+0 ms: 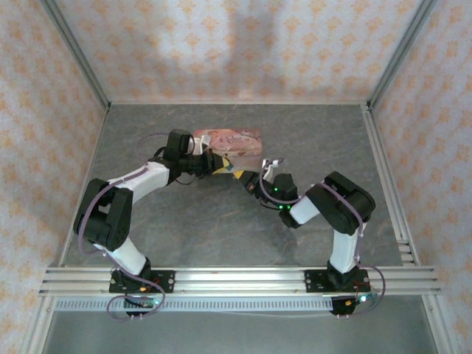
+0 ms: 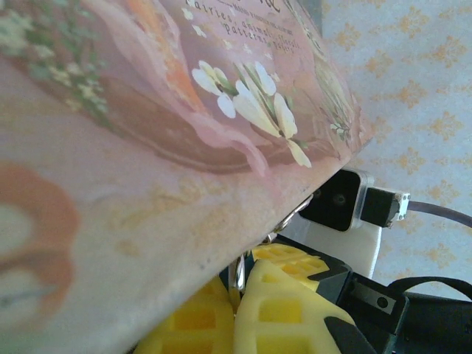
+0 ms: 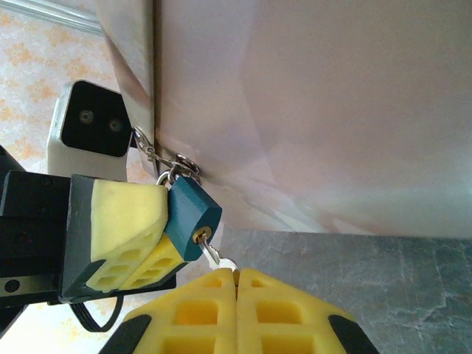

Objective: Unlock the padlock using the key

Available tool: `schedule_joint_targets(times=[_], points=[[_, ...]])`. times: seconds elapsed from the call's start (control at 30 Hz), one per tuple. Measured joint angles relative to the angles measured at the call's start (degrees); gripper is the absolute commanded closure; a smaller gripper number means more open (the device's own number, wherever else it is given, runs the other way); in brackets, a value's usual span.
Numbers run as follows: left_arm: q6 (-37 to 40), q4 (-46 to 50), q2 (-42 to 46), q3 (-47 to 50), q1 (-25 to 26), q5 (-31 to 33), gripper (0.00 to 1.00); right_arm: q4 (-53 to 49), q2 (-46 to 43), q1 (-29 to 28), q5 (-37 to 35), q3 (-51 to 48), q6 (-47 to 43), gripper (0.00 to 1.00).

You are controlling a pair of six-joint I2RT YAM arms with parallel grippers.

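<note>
Seen from above, two robot arms reach across a grey stone-patterned table (image 1: 221, 236) and meet at the near edge of a pink tin box (image 1: 234, 139) printed with pictures. The left gripper (image 1: 221, 167) comes in from the left and the right gripper (image 1: 249, 180) from the right, their tips almost touching.

In the right wrist view, a small teal-blue padlock (image 3: 192, 214) hangs tilted beside the tin's pale wall (image 3: 310, 110). Its metal shackle is joined to a short chain of small rings (image 3: 157, 158) at the corner of the tin. A thin silvery key (image 3: 214, 258) sits in the keyhole on the padlock's lower end. The key's other end disappears between the yellow fingers of the right gripper (image 3: 236, 276), which are pressed together and pinching it.

The left gripper (image 3: 161, 236) is closed as well, its yellow fingertips (image 3: 125, 214) against the left side of the padlock and gripping a thin piece of metal there. Behind them sits the white and black camera block (image 3: 91, 122) on the left wrist.

In the left wrist view, the flowered lid of the tin (image 2: 147, 110) looms close overhead. A sliver of metal (image 2: 237, 271) shows between the closed yellow fingers (image 2: 284, 313) at the bottom edge.
</note>
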State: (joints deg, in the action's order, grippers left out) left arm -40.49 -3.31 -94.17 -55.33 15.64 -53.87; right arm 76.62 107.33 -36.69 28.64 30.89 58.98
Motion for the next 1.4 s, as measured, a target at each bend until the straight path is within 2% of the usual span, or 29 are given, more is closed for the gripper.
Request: schedule_joint_targets(times=[0.67,1.4], points=[[0.0,-0.2,0.3,0.3,0.1,-0.6,1.0,-1.4,-0.5,0.1,0.0,1.6,-0.9,1.0],[0.0,-2.6,1.2,1.2,1.9,5.6,1.0,-5.6,0.2,0.2,-2.0,4.8,0.6,1.0]])
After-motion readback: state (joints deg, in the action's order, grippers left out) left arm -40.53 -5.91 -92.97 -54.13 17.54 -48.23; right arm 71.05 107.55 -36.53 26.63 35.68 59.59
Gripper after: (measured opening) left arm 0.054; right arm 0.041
